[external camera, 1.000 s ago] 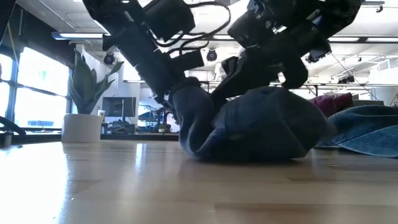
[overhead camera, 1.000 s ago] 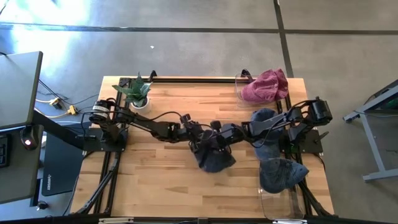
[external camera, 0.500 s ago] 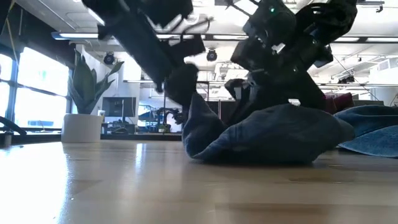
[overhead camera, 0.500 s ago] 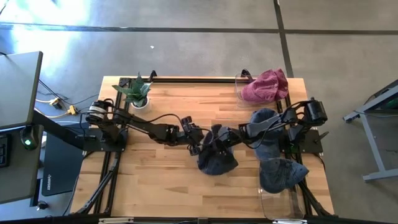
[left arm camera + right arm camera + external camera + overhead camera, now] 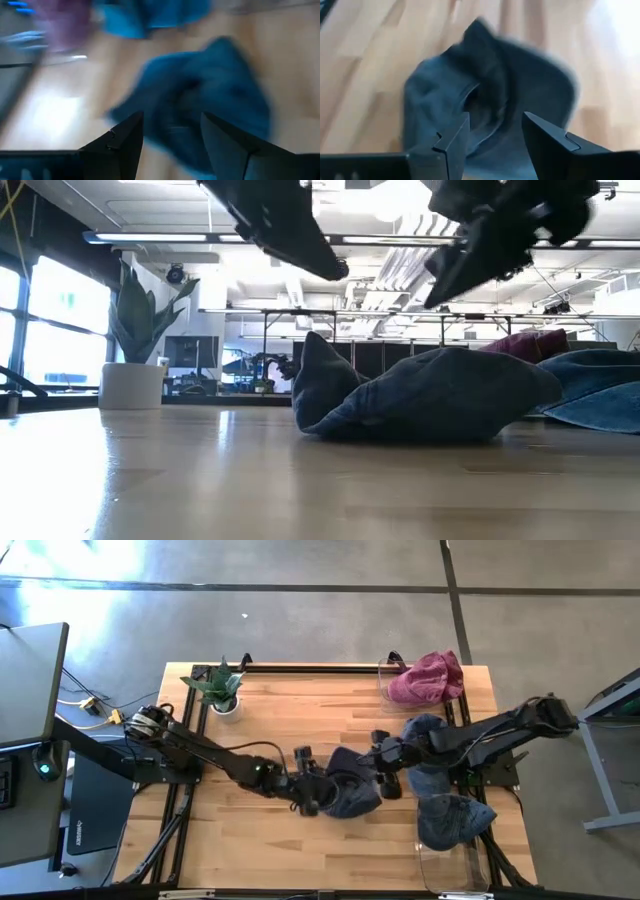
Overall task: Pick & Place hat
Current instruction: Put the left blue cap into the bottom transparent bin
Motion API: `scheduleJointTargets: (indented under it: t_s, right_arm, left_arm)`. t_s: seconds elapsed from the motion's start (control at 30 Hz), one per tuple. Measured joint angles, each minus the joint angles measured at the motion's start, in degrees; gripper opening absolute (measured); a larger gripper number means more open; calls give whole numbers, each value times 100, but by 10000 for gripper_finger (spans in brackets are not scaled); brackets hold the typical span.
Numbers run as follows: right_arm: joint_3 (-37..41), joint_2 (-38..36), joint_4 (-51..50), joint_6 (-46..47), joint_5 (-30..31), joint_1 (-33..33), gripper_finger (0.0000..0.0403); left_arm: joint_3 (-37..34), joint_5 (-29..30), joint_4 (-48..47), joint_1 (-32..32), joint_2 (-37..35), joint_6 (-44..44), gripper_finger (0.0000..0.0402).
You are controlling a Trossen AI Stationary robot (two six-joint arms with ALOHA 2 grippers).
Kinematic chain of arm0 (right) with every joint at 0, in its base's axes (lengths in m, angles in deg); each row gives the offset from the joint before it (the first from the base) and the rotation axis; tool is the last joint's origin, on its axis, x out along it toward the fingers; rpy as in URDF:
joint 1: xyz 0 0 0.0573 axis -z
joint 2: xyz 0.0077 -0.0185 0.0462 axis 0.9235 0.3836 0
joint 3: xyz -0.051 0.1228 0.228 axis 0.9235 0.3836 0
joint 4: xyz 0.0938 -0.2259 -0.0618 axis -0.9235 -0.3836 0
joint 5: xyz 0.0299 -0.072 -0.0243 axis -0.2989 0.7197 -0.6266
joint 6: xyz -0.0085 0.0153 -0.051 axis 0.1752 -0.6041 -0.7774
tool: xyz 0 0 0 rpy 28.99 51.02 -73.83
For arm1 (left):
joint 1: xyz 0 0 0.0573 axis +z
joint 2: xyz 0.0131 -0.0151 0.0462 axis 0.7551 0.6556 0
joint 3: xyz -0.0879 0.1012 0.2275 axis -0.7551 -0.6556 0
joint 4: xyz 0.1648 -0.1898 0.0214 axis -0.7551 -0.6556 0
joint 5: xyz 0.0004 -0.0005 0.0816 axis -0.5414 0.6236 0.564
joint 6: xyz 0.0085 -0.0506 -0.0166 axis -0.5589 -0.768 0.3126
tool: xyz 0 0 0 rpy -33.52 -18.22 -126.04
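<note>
**Hat loose on the table, both my claws off it and spread**

Wooden table (image 5: 300, 710) in an open workshop, concrete floor around it, potted plant (image 5: 222, 690) at the far left corner, pink hat (image 5: 428, 677) at the far right corner, more blue hats (image 5: 450, 815) piled along the right edge. The blue hat (image 5: 350, 792) I am working lies crumpled near the table's middle, flat on the wood, one edge poking up in the low view.

My left gripper (image 5: 308, 795) sits just beside the hat on its left side, fingers apart, nothing in them; wrist view shows the hat right ahead past the fingers (image 5: 120, 145). My right gripper (image 5: 388, 768) is at the hat's far-right edge, also spread and empty, hat straight ahead in its wrist view. In the low view both claws are above the hat, not touching it.

Judgement: hat is not held, so this reads as between grasps or just after a set-down. If the pick remains, next move needs one claw down onto a raised fold, then closing
</note>
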Motion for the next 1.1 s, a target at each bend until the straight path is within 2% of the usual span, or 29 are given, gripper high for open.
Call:
scheduleJointTargets:
  t_s: [0.13,0.33,0.4,0.5,0.67,0.73,0.9,1.03,1.1]
  right_arm:
    - [2,103,-498,373,-132,-223,164]
    - [4,764,-301,114,-431,-433,144]
    - [4,975,-275,-2,-616,-419,141]
    - [4,1189,-302,-42,-1026,-347,140]
    - [9,1093,-427,-159,-1881,-299,140]
    - [9,948,-296,-211,-1849,-299,140]
    - [0,848,117,-309,-1324,-292,140]
    - [11,915,-83,-593,-1802,-337,139]
    - [79,946,35,-661,-2160,-420,139]
  left_arm:
    - [1,-996,909,142,264,233,191]
    - [4,-1477,785,636,766,-13,191]
    - [-42,-1272,92,785,796,-347,191]
    - [0,-678,-423,933,761,-805,191]
    - [-26,313,-1220,843,645,-1159,191]
    - [34,538,-1223,793,610,-1195,191]
    - [214,831,-2065,671,487,-1578,191]
    - [290,1254,-2948,604,188,-2229,191]
    - [289,1187,-3196,624,18,-2487,191]
